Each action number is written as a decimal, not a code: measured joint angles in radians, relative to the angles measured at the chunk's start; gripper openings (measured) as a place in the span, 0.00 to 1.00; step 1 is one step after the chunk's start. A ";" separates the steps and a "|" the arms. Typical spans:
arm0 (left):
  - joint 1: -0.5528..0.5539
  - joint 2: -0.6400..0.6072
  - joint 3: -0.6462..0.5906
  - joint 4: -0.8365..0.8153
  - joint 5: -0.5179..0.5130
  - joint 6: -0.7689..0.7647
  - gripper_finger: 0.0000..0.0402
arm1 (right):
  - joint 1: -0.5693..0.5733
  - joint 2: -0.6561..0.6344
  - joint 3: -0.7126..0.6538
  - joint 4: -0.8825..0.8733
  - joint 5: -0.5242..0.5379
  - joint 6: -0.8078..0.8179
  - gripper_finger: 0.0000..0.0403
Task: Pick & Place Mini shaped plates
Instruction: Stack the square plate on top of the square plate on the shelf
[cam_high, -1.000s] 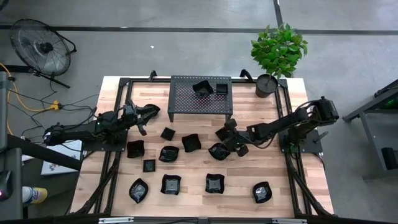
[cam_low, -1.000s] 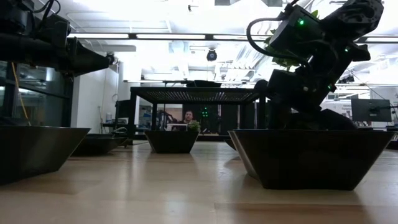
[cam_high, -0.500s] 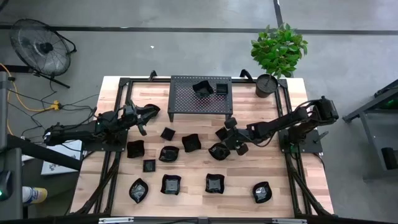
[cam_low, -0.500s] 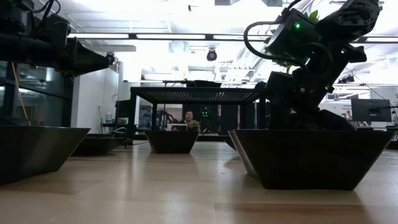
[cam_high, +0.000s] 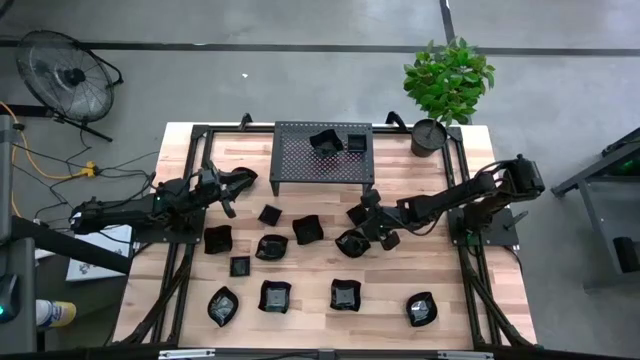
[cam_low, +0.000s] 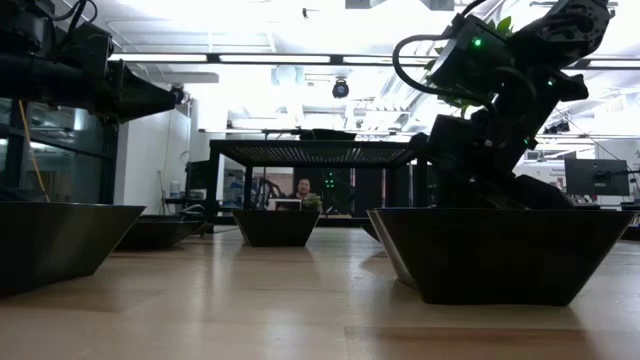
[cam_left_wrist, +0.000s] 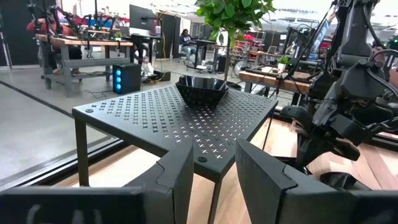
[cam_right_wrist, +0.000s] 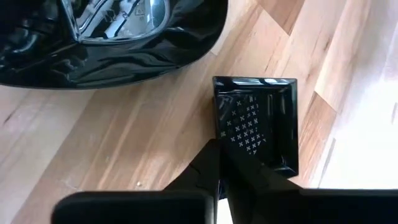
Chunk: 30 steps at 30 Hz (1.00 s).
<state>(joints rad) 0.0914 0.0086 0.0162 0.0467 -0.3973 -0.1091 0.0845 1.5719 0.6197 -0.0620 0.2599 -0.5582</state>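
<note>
The wooden desk (cam_high: 500, 330) fills the middle of the high view, w/ the black perforated rack (cam_high: 322, 153) at its upper centre. Two mini shaped plates sit on the rack top: a bowl-like one (cam_high: 325, 141) and a small square one (cam_high: 355, 143) just beside it. In the left wrist view the bowl-like plate (cam_left_wrist: 202, 92) stands upright on the rack (cam_left_wrist: 155, 118).

Left arm comes in from the frame's left; the left hand (cam_high: 236, 184) hovers at centre-left beside the rack, fingers (cam_left_wrist: 177, 177) apart w/ nothing between them, released.

Right arm reaches in from the right; the right hand (cam_high: 366, 222) is down near frame centre among the plates. In the right wrist view its fingers (cam_right_wrist: 233, 168) are clenched together at the near edge of a small square plate (cam_right_wrist: 256, 121); can't tell if they pinch its rim. A bigger glossy plate (cam_right_wrist: 106, 37) lies near it, apart.

Rest of the plates are spread over the desk: a middle row incl. a square one (cam_high: 269, 214) and a wavy one (cam_high: 307, 229), and a lower row of four, e.g. (cam_high: 275, 295) and (cam_high: 421, 309).

Potted plant (cam_high: 447, 80) at upper right, fan (cam_high: 62, 70) on the floor at upper left
</note>
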 joint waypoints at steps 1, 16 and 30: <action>0.000 0.000 0.000 0.000 0.000 0.000 0.29 | 0.000 0.000 0.000 0.000 0.001 0.000 0.01; 0.000 0.000 0.000 0.000 0.000 0.000 0.29 | 0.033 -0.001 0.000 0.004 0.025 0.052 0.00; 0.000 0.000 0.000 0.000 0.000 0.000 0.29 | 0.095 -0.022 0.000 0.015 0.152 0.111 0.00</action>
<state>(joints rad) 0.0912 0.0086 0.0165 0.0467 -0.3973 -0.1089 0.1796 1.5498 0.6197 -0.0475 0.4124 -0.4471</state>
